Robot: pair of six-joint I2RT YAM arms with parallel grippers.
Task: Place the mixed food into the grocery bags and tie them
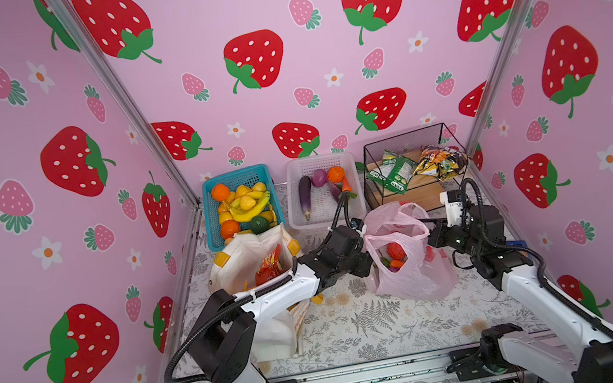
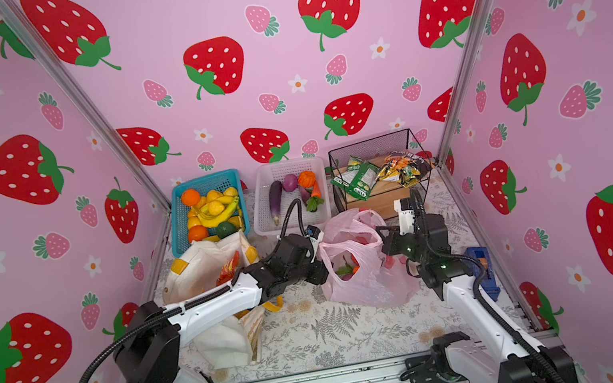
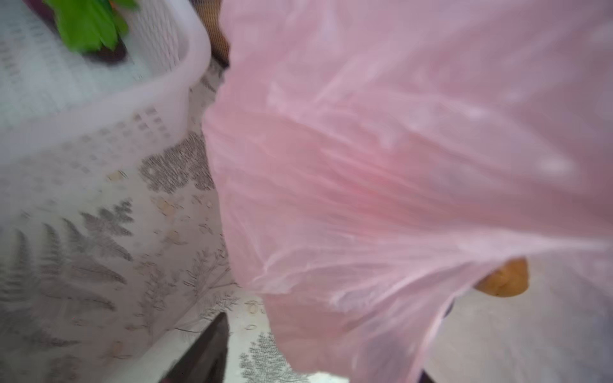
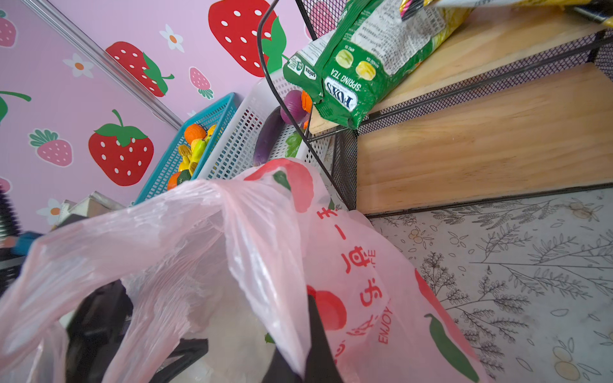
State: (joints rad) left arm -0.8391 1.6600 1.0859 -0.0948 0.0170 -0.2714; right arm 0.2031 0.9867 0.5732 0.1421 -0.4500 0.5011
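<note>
Between the two arms, on the counter (image 1: 362, 331), the pink bag (image 1: 406, 268) sat slumped with its mouth up. One red tomato (image 1: 395, 250) and something orange and green showed inside. My right gripper (image 1: 431, 231) was closed tight, and from its wrist view it looked clamped on the bag's rim. My left gripper (image 1: 368, 253) pressed against the opposite rim, but film filled its wrist view, and its jaws were still apart, not yet pinching.

I judged the step to be securing both sides of the mouth. The next move called for a sure left pinch on that slippery film before any lifting or knotting.

Counting outward, I saw two bags — the second a canvas tote (image 1: 249, 261) holding one red-orange packet (image 1: 269, 268) — and three baskets. These were a blue basket (image 1: 210, 217) of fruit, a white basket (image 1: 298, 219) with an eggplant (image 1: 306, 194), an onion (image 1: 319, 177) and a carrot (image 1: 345, 185), and a wire basket (image 1: 401, 138) of packets too bunched to count.
</note>
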